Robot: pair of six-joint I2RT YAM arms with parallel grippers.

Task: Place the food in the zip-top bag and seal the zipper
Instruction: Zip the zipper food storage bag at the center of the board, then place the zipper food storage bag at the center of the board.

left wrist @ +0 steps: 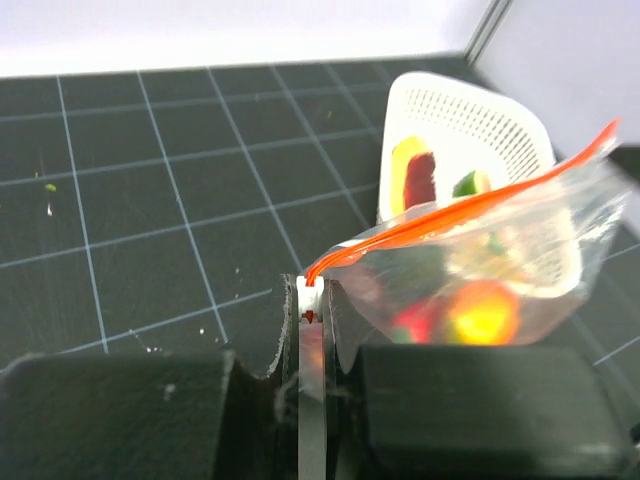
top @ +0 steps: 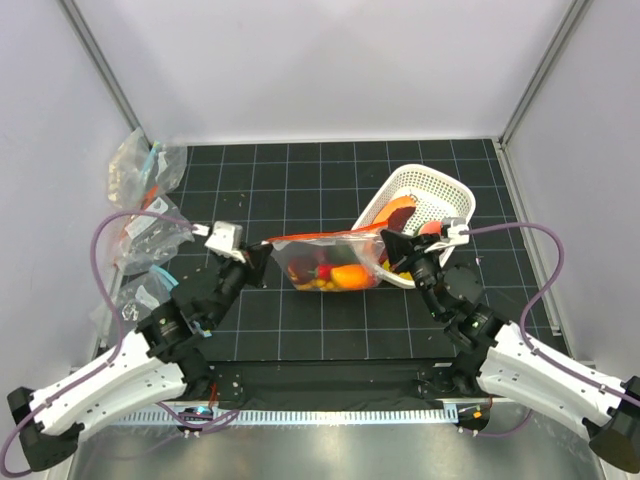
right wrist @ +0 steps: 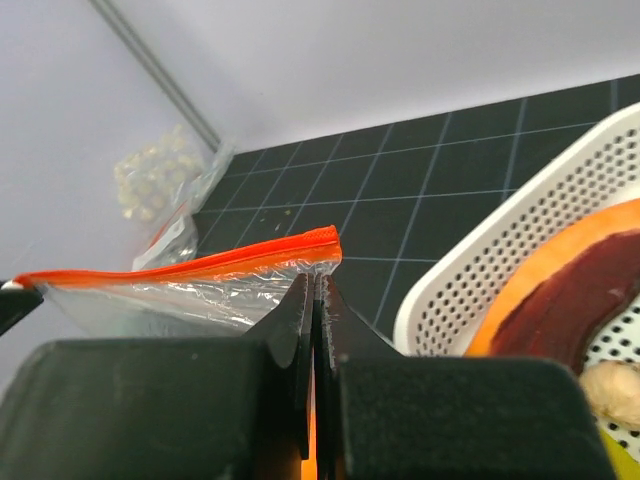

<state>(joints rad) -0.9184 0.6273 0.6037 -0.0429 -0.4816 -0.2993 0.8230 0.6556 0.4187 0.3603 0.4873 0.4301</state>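
A dark gridded worktop (top: 300,170) is seen from above, with a heap of spare clear bags (top: 140,175) at the far left. Next, the left end effector (top: 262,258) is closed on the left end of the zip-top bag (top: 310,255), pinching the white slider (left wrist: 310,296). The bag is stretched between the two arms and holds food (top: 345,275): red, orange and yellow pieces. The zipper (top: 320,238) runs along its top edge. The right end effector (top: 392,250) is clamped shut on the bag's right corner. Just behind it a tilted white basket (top: 430,190) holds an orange and dark red piece (top: 400,212). Sealing appears to be the step in hand, though whether the strip is already closed cannot be told. If not, the next move calls for drawing the slider rightward while the right side keeps the bag taut.
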